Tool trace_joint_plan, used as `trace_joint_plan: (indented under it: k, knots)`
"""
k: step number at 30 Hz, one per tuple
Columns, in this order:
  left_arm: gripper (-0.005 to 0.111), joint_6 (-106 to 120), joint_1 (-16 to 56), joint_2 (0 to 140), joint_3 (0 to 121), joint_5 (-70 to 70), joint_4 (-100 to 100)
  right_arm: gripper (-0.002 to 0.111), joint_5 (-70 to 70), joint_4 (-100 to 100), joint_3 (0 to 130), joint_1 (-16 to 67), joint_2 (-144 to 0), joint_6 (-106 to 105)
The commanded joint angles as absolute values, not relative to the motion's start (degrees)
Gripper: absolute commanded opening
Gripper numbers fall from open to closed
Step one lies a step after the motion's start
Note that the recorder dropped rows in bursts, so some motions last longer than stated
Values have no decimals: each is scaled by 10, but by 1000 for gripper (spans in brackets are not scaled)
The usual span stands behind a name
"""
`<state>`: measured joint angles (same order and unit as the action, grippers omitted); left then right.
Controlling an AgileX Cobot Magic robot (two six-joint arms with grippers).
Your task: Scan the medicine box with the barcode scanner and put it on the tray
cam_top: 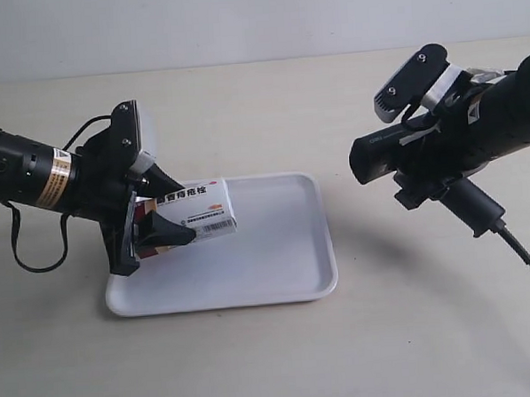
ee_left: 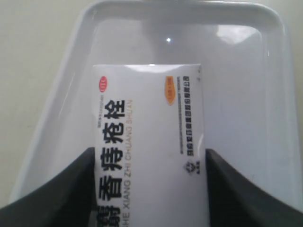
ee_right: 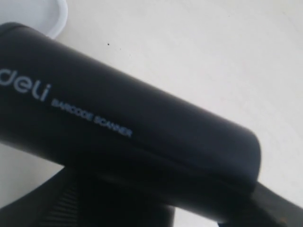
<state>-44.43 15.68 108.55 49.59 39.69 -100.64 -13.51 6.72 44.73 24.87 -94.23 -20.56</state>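
Note:
The medicine box (cam_top: 199,211), a white carton with its barcode facing the exterior camera, sits between the black fingers of my left gripper (cam_top: 168,214), which is shut on it. In the left wrist view the medicine box (ee_left: 149,142) is pinched on both sides by my left gripper (ee_left: 149,158) over the white tray (ee_left: 246,94). The carton hangs over the left part of the tray (cam_top: 278,287); I cannot tell whether it touches the floor. The black barcode scanner (cam_top: 396,152) is held above the table to the tray's right, with my right gripper (cam_top: 428,177) shut on it. The scanner body (ee_right: 118,123) fills the right wrist view.
The scanner's black cable (cam_top: 526,256) trails off its handle toward the lower right over the beige table (cam_top: 388,334). A corner of the tray rim (ee_right: 52,19) shows in the right wrist view. A loose black cable (cam_top: 28,255) loops under the left arm.

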Motion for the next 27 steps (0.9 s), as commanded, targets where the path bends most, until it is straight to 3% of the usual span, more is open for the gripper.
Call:
trace_joint_plan:
  k: [1, 16, 27]
  knots:
    - [0, -452, 159, 1073, 495, 412, -999, 0, -119, 119, 449, 249, -953, -162]
    - [0, -422, 96, 1074, 495, 516, -999, 0, -151, 131, 450, 249, -918, -148]
    - [0, -456, 160, 1079, 495, 401, -999, 0, -150, 115, 450, 250, -918, -149]
